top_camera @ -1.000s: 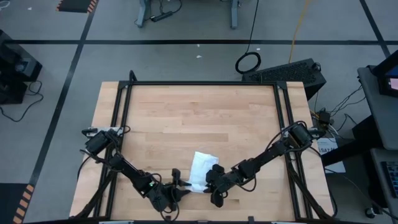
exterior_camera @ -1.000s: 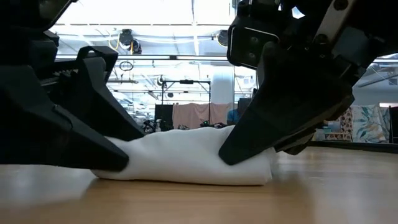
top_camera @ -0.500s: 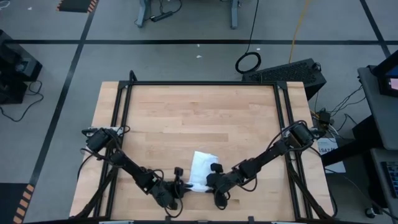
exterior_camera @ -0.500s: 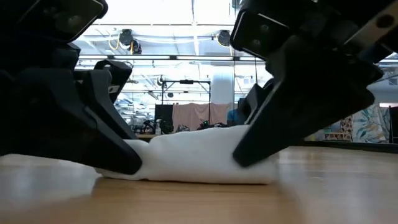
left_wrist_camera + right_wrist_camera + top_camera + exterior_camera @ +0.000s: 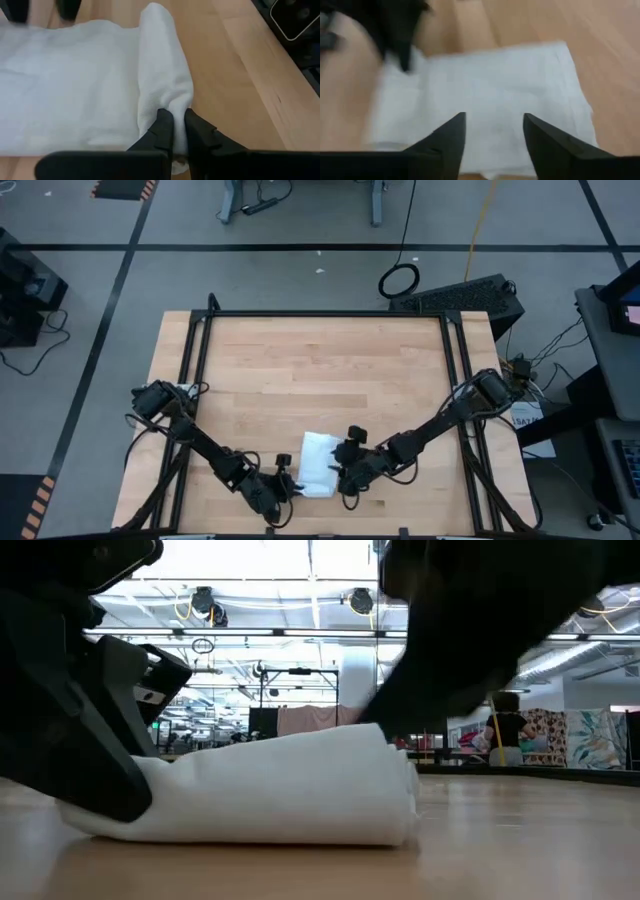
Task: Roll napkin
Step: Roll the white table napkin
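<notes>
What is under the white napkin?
Only the wooden table shows around the napkin; it lies flat on it, one edge rolled. The left gripper pinches that roll. Whatever is inside the roll is covered up.

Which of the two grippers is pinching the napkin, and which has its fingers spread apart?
The left gripper is shut on the rolled edge of the napkin. The right gripper stands open above the cloth, holding nothing.
</notes>
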